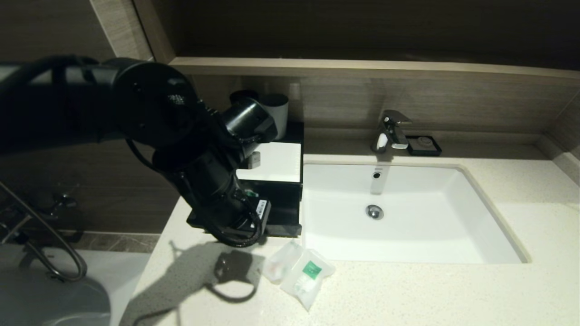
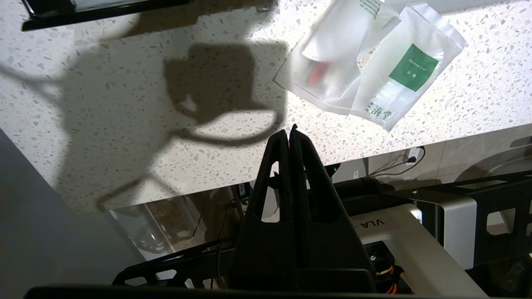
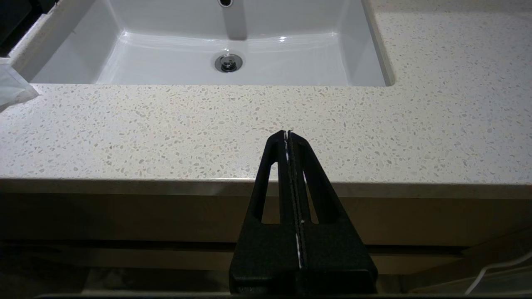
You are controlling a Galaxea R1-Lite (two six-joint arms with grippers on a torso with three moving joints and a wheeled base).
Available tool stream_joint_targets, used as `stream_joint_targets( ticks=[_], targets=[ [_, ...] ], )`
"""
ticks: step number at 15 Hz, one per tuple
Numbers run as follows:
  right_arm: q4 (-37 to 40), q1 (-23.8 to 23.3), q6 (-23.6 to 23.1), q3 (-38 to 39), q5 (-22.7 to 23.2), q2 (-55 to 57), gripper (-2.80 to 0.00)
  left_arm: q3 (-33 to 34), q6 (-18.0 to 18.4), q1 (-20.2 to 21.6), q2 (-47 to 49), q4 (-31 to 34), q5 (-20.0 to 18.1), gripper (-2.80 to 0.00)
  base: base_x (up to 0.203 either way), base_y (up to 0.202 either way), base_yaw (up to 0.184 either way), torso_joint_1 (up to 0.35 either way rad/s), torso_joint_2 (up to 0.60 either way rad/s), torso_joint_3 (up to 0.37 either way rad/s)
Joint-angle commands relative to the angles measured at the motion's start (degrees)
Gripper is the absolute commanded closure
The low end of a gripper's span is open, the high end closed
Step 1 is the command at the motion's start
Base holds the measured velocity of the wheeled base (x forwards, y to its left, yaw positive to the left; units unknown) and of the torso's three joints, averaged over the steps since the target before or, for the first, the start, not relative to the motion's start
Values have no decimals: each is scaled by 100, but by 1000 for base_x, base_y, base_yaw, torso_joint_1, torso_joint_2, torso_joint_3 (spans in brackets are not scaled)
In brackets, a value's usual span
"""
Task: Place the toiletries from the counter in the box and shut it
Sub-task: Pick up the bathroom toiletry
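Observation:
Two clear toiletries sachets lie side by side on the speckled counter (image 1: pixel 408 294) in front of the sink's left corner. One is a plain sachet (image 1: pixel 282 261) (image 2: pixel 322 79); the other is squarish with a green label (image 1: pixel 309 273) (image 2: pixel 409 72). Behind them stands the black box (image 1: pixel 276 163) with its white top, its front drawer (image 1: pixel 283 226) pulled out. My left gripper (image 2: pixel 289 132) hangs shut and empty over the counter's front strip, left of the sachets; in the head view its own wrist hides it. My right gripper (image 3: pixel 288 133) is shut and empty, held well above the counter's level near its front edge.
The white sink (image 1: pixel 480 213) fills the counter's middle, with a faucet (image 1: pixel 392 131) and a small black soap dish (image 1: pixel 424 145) behind it. Dark and grey cups (image 1: pixel 276 111) stand behind the box. The counter's left edge drops off near my left arm.

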Motion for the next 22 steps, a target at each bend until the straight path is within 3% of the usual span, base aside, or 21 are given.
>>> stream_joint_targets(
  ticks=[1,9,13,17,22],
  targets=[
    [0,1,2,2,-1,2,0,-12,-88,-107,166,31,4,0,0,0,0,0,0,0],
    [0,1,2,-5,-1,2,0,-169,-865,-622,661,36,81,0,0,0,0,0,0,0],
    [0,1,2,2,-1,2,0,-132,-1112,-771,746,48,329,0,0,0,0,0,0,0],
    [0,1,2,2,-1,-5,0,-75,-1126,-771,908,130,571,0,0,0,0,0,0,0],
    [0,1,2,2,-1,2,0,-30,-1144,-762,980,299,567,0,0,0,0,0,0,0]
  ],
)
